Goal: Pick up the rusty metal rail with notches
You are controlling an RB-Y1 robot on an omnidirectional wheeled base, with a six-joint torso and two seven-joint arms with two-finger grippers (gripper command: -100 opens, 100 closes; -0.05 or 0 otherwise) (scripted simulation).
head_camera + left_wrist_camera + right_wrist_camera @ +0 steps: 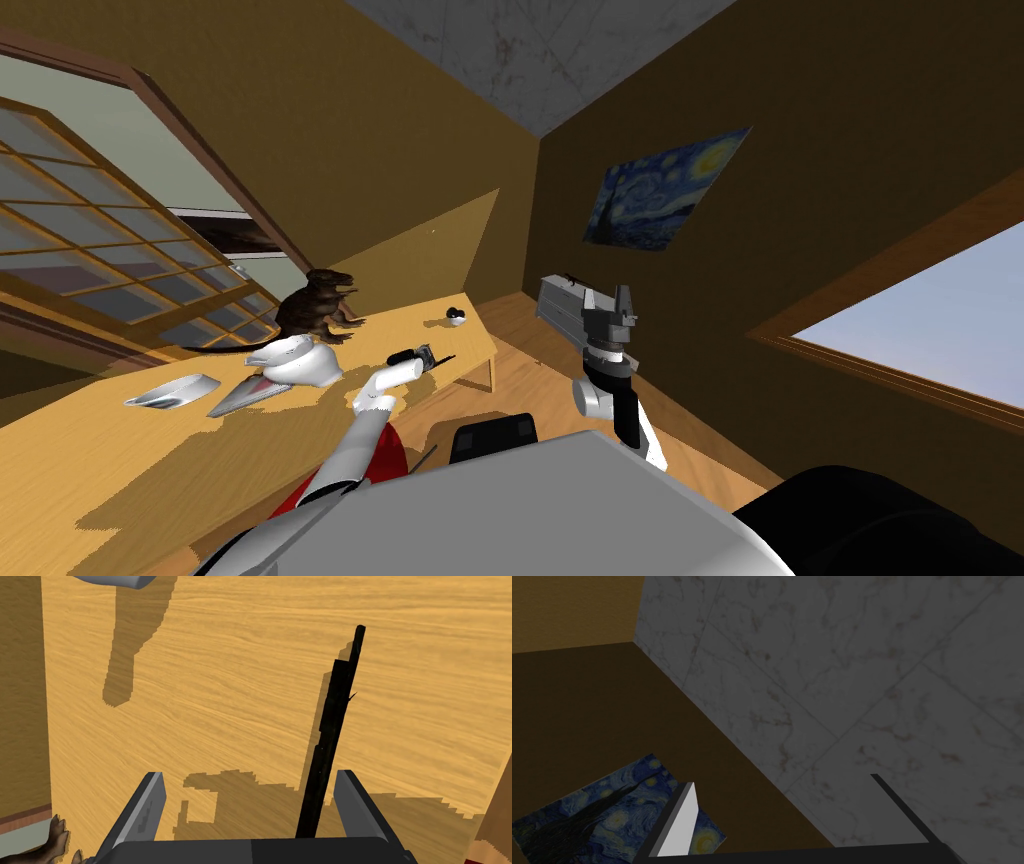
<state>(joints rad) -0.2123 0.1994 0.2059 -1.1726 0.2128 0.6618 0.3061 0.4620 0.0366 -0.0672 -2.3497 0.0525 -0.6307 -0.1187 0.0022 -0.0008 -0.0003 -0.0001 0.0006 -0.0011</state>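
On wooden table point(200, 701), at left gripper point(250, 808): dark notched rail point(330, 736).
Runs out along the tabletop between the spread fingers point(145, 811), close beside one, pressed by neither. Right gripper point(792, 816) raised off to the side, fingers apart, holding nothing. Farther along the table: shallow silver dish point(172, 390), white bowl-like vessel point(300, 362), small white-and-dark cup point(455, 318); contents not discernible. Brown dinosaur figure point(315, 305) just behind the vessel.

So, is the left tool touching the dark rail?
Apart. Left wrist view: the rail lies between the fingers of the open left tool, table showing on either side.
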